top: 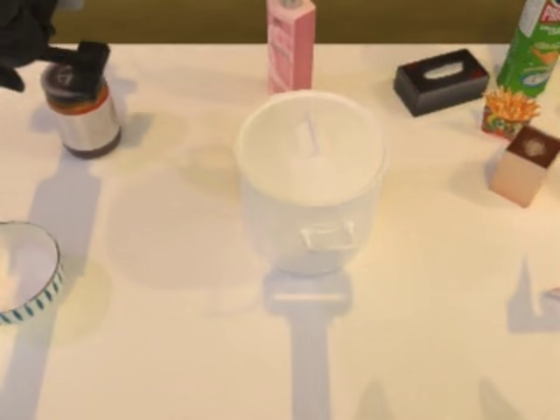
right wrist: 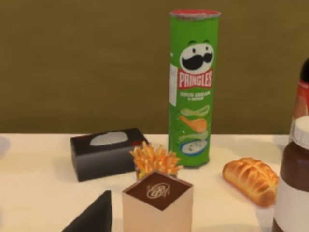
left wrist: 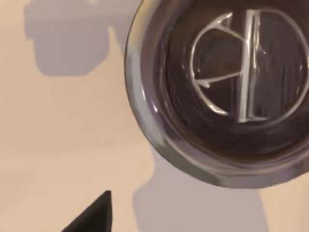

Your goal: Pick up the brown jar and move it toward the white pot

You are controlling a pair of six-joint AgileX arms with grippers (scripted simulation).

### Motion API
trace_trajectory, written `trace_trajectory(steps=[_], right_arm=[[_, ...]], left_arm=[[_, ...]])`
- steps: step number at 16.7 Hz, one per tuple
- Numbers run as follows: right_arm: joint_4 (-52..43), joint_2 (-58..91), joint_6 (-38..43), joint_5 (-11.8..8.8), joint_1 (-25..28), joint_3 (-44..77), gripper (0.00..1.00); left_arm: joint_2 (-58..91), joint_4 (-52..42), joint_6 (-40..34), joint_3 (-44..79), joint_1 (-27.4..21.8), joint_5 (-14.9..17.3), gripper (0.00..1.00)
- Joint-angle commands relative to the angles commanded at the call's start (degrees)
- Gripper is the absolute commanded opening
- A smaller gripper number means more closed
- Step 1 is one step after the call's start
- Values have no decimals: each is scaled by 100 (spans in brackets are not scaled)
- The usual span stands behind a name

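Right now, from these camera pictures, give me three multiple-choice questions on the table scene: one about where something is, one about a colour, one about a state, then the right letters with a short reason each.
1. Where is the brown jar?
A. far left of the table, by the left pincer
B. beside the tan box at the right
C. in front of the white pot

2. What colour is the tall carton behind the white pot?
A. green
B. pink
C. black

3. How is the white pot?
A. lid off, lying beside it
B. tipped on its side
C. upright with its lid on

Answers:
1 A, the top view shows the jar at the far left corner under the left arm.
2 B, the carton at the back edge is pink.
3 C, the flat lid with its slim handle sits on the upright pot.
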Motion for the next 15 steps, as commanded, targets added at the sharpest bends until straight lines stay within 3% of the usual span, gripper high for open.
trace_trajectory(steps=[6, 15], right_arm=[[0, 0, 0, 0, 0, 0, 100], [0, 0, 0, 0, 0, 0, 100]], left_arm=[[1022, -299, 141, 1417, 25, 0, 100], [1212, -101, 121, 1423, 1, -5, 100]])
